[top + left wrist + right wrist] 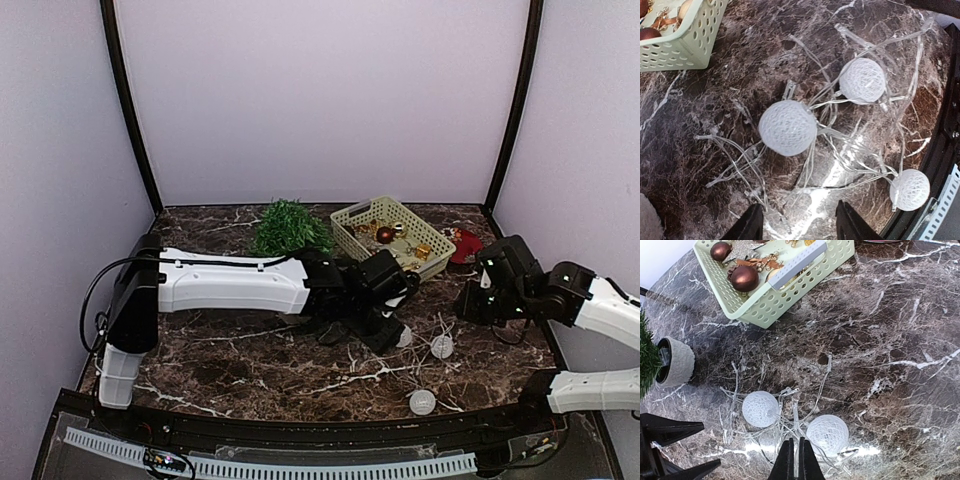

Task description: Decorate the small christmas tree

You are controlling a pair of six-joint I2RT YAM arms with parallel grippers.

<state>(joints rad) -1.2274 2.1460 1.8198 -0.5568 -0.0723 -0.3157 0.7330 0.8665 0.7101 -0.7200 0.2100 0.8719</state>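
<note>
The small christmas tree [290, 228] stands at the back in its white pot [677, 362], bare of ornaments. A clear light string [840, 150] with white woven balls [787, 127] lies tangled on the marble table. My left gripper [800, 225] is open just above the table, its fingers straddling a few wires, with the nearest ball ahead of them. My right gripper [794, 457] is shut with a clear strand of the string pinched between its tips, between two balls [826, 434]. In the top view the left gripper [395, 325] and right gripper [465, 303] flank the string.
A pale green basket [392, 235] right of the tree holds brown baubles [744, 278] and gold ornaments. A red item [465, 247] lies right of the basket. One ball [422, 402] sits near the table's front edge. The left gripper's fingers [670, 429] show in the right wrist view.
</note>
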